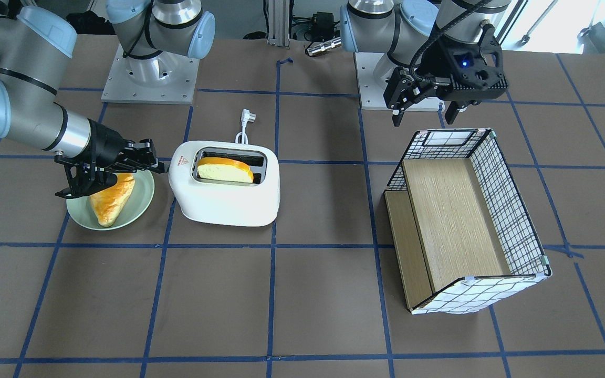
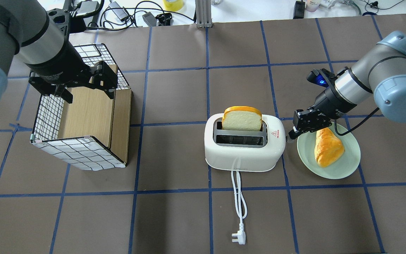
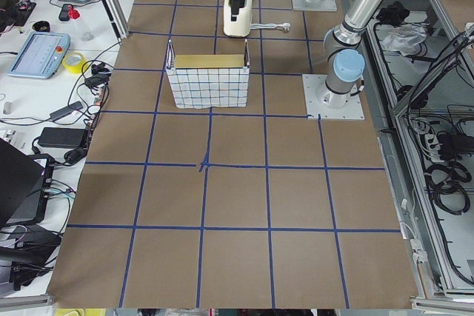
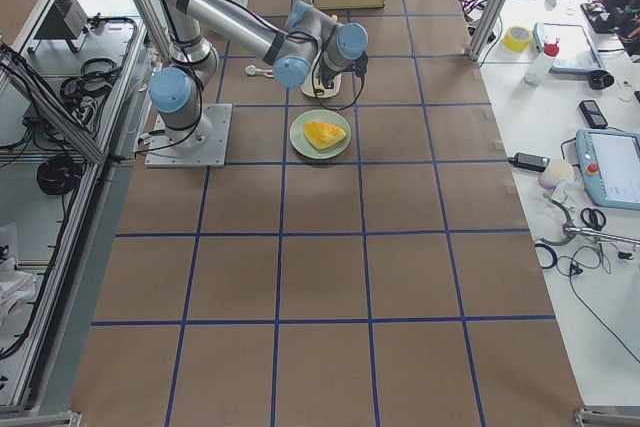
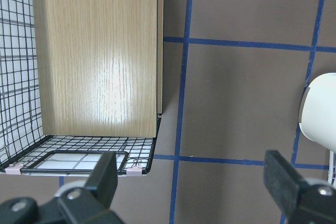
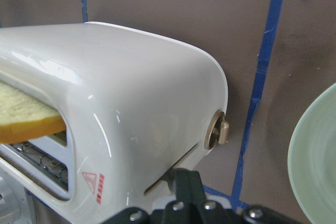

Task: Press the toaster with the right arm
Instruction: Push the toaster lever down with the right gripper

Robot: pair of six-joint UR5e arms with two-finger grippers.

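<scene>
The white toaster (image 2: 241,155) stands mid-table with a bread slice (image 2: 242,119) sticking up out of its far slot; it also shows in the front view (image 1: 223,202). My right gripper (image 2: 289,135) is shut, with its tip at the toaster's end face. In the right wrist view the gripper (image 6: 181,181) is against the lower part of that end of the toaster (image 6: 131,93), by the lever slot, below a brass knob (image 6: 218,131). My left gripper (image 2: 86,88) is open and empty above the wire box (image 2: 79,155).
A pale green plate (image 2: 344,165) holding a golden pastry (image 2: 326,151) lies right under my right wrist. The toaster's white cord and plug (image 2: 239,238) trail toward the robot's side. The wire-and-wood box (image 1: 507,210) stands on my left.
</scene>
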